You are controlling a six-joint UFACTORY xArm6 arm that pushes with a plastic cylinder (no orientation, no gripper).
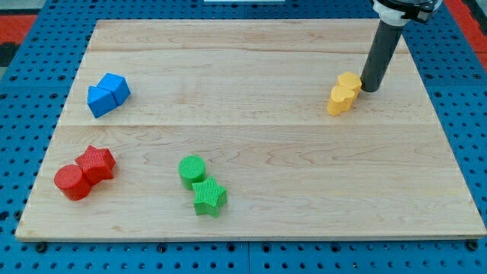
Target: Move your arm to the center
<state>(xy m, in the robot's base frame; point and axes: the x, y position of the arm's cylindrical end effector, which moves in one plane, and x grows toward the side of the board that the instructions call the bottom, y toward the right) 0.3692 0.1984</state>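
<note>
My tip [370, 88] is at the view's upper right, at the end of a dark rod coming down from the top edge. It stands right beside the right side of two yellow blocks [344, 93] that touch each other. Two blue blocks [108, 93] sit together at the upper left. A red cylinder [71, 182] and a red star [97, 162] touch at the lower left. A green cylinder [192, 170] and a green star [208, 197] touch at the lower middle.
The blocks lie on a light wooden board [251, 144]. Around the board is a blue perforated table [464, 114]. The rod's white collar [399, 11] shows at the top right.
</note>
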